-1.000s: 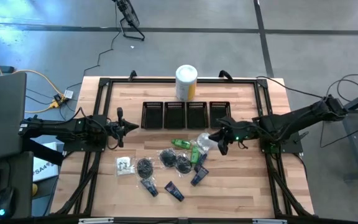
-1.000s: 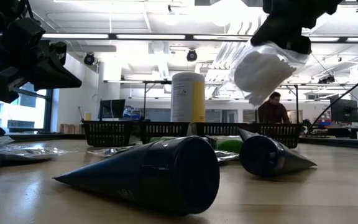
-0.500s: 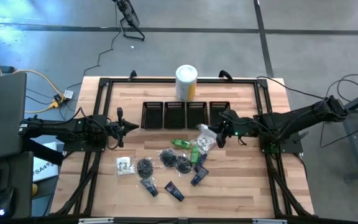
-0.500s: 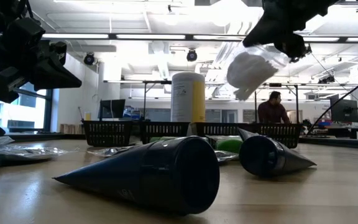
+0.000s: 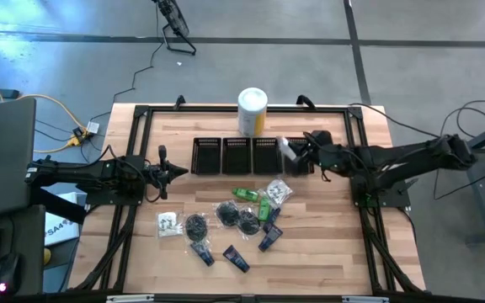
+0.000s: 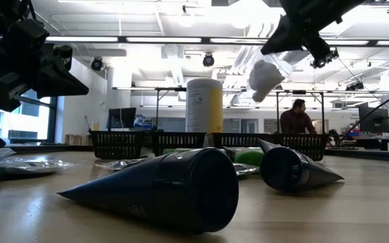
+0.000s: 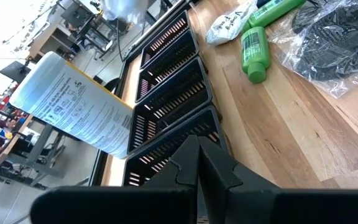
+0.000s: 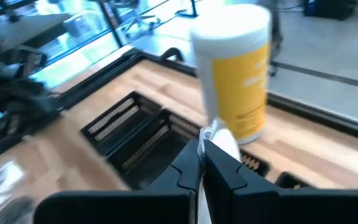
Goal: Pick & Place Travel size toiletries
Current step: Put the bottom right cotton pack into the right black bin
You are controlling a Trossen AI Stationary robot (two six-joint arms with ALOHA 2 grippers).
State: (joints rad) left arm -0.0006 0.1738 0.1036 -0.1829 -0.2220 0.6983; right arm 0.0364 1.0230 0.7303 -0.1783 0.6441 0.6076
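My right gripper [image 5: 293, 151] is shut on a white plastic sachet [image 6: 265, 74] and holds it in the air near the rightmost black mesh bin [image 5: 298, 156]. The other toiletries lie in the middle of the table: green bottles [image 5: 247, 194], a clear sachet [image 5: 278, 192], black bagged bundles [image 5: 226, 214], dark blue tubes [image 5: 236, 258] and a small white sachet [image 5: 169, 223]. My left gripper [image 5: 180, 171] waits shut at the table's left, beside the leftmost bin [image 5: 206, 156], touching nothing. My right gripper pinches one end of the white sachet [image 8: 211, 135] between its two fingers. The fingers come from the table's right, slanting a little downward. The sachet hangs from the fingertips, lifted clear of the table and the bins.
Four black mesh bins [image 5: 251, 156] stand in a row across the table's far half. The big white-and-yellow canister [image 5: 253, 109] stands just behind them. A person [image 6: 294, 118] sits in the room beyond the table. Bare wood lies along the near edge.
My right gripper has carried the white sachet from above the pile toward the table's far edge and a little up, to the rightmost bin. It has tipped from pointing steeply down to slanting a little downward. The sachet stays hanging clear.
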